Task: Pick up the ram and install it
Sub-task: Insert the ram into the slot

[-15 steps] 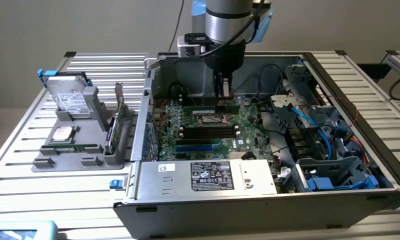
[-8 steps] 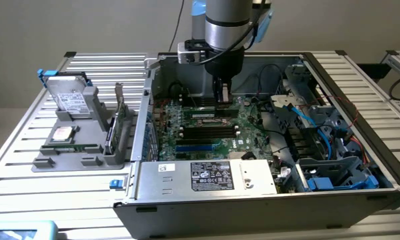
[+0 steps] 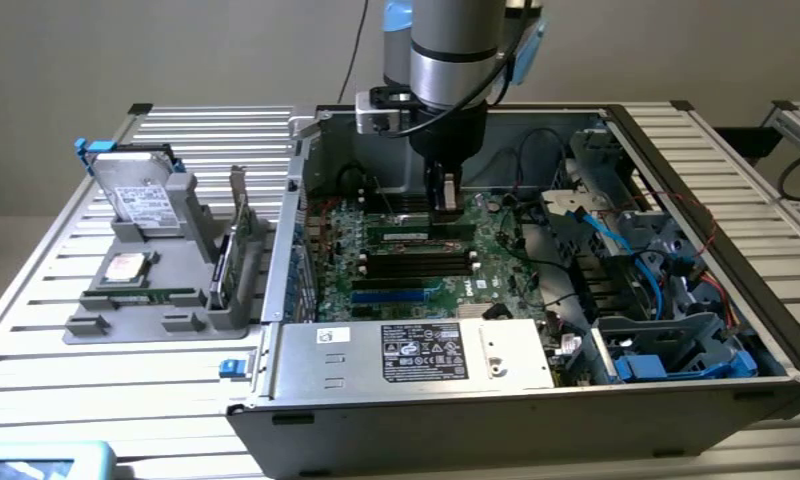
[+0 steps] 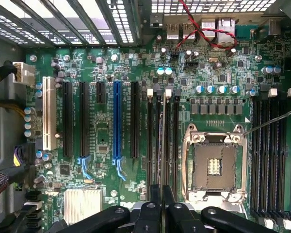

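Note:
The ram [image 4: 163, 141] shows edge-on as a thin strip running away from my gripper [image 4: 162, 206], in line with the black memory slots [image 4: 150, 141] beside the processor socket. The dark fingers [image 4: 153, 213] are pressed together on its near edge. In the exterior view the gripper [image 3: 443, 208] reaches down into the open computer case onto the green motherboard [image 3: 340, 290]. The ram [image 3: 407, 235], green with a pale label, is held over the nearer bank of black slots under the fingers. It is not yet seated.
A grey holder on the exterior view's left carries a silver hard drive [image 3: 140, 195] and an upright green expansion card [image 3: 240, 235]. The power supply [image 3: 414, 350] closes the case front. Blue and black cables [image 3: 614, 240] crowd the right side. The empty processor socket [image 4: 214, 165] lies beside the slots.

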`<action>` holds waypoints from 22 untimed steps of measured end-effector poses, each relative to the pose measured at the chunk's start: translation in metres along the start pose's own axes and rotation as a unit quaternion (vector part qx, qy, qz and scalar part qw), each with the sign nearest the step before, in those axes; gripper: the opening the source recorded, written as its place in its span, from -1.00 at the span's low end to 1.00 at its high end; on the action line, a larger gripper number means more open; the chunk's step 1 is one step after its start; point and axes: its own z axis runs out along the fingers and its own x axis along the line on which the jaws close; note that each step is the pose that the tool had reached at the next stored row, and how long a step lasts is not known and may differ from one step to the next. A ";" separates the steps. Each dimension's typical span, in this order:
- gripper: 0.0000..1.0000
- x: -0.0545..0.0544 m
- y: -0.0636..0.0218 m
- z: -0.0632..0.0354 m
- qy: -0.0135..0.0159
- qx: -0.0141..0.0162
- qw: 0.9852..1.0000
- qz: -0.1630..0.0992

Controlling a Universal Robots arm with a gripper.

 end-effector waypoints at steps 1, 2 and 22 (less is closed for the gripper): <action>-0.74 0.000 -0.0001 0.0003 0.002 0.000 1.000 0.000; -0.74 0.000 -0.0002 0.0006 0.004 0.000 1.000 0.000; -0.74 0.002 -0.0018 0.0121 0.007 -0.005 1.000 -0.006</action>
